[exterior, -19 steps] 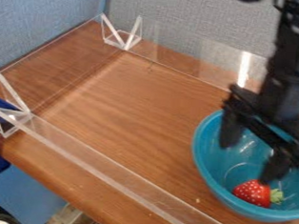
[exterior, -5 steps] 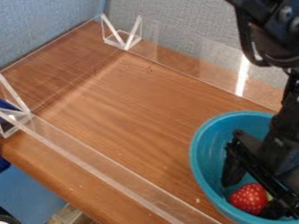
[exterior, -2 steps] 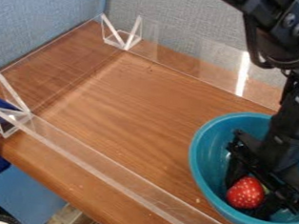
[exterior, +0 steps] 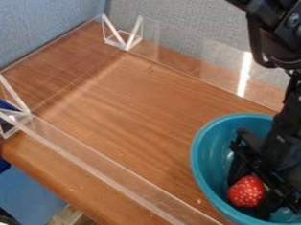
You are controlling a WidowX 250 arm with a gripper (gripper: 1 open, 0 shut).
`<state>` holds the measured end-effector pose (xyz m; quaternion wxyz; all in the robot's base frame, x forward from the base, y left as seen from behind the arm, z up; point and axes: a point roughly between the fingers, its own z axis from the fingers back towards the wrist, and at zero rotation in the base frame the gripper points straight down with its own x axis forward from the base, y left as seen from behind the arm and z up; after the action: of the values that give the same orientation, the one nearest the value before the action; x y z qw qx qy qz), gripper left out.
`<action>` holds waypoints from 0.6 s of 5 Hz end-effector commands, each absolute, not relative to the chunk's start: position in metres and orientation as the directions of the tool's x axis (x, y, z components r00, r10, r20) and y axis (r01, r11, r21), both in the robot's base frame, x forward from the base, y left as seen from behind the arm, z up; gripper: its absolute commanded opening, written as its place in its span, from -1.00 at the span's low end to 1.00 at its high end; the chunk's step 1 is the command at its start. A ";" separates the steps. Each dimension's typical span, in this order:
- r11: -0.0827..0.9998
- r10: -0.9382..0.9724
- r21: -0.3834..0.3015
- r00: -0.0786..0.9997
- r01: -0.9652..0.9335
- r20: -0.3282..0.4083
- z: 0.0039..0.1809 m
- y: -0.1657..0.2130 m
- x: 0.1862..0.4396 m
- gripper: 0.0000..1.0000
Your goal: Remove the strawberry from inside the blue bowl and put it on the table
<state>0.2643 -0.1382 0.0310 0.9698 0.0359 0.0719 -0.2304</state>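
Note:
The blue bowl [exterior: 209,147] stands at the right front of the table [exterior: 128,103]. Inside it, near the front wall, lies the small red strawberry [exterior: 245,193]. My gripper [exterior: 260,190] points straight down into the bowl, its black fingers [exterior: 235,173] pressed against either side of the strawberry, shut on it. The berry still rests low in the bowl. Part of the bowl's right side is cut off by the frame edge.
Low clear acrylic walls [exterior: 74,148] run along the table's left and front edges, with triangular brackets at the far corner [exterior: 122,31] and the left corner [exterior: 12,120]. Bare wood spreads left of the bowl.
The gripper came down from above the bowl's middle to the strawberry at its front. Over the last second its fingers drew in against the berry; the hand has hardly shifted.

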 end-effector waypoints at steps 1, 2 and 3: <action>0.895 -0.438 0.049 0.894 0.444 -0.099 0.050 -0.133 0.276 -1.00; 0.889 -0.448 0.057 0.889 0.454 -0.094 0.054 -0.132 0.277 -1.00; 0.883 -0.458 0.064 0.884 0.465 -0.093 0.057 -0.130 0.279 -1.00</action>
<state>0.2663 -0.1288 0.0327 0.9654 0.0506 0.0794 -0.2431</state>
